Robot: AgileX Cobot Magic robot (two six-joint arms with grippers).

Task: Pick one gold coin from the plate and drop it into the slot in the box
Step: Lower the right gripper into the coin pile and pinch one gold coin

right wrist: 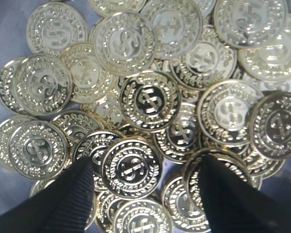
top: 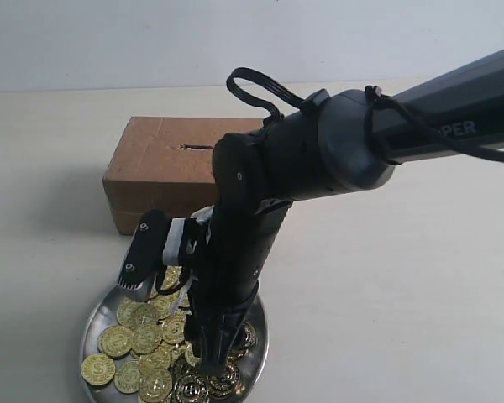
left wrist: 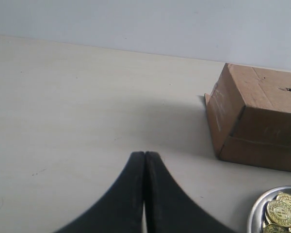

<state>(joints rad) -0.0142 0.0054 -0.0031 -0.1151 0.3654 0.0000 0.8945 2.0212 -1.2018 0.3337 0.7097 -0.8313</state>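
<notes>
The silver plate (top: 95,317) sits at the front of the table, heaped with several gold coins (top: 134,346). My right gripper (top: 208,359) reaches straight down into the pile and stands open. In the right wrist view its two black fingers straddle several overlapping coins, with the right gripper (right wrist: 144,167) just over the heap. Behind the plate lies the brown cardboard box (top: 160,172) with its dark slot (top: 196,147) in the top face. My left gripper (left wrist: 144,154) is shut and empty over bare table, left of the box (left wrist: 254,119).
The right arm (top: 336,151) crosses over the box's right end and hides part of the plate. The plate's edge (left wrist: 256,213) and a few coins (left wrist: 280,212) show at the corner of the left wrist view. A pale wall rises behind the table.
</notes>
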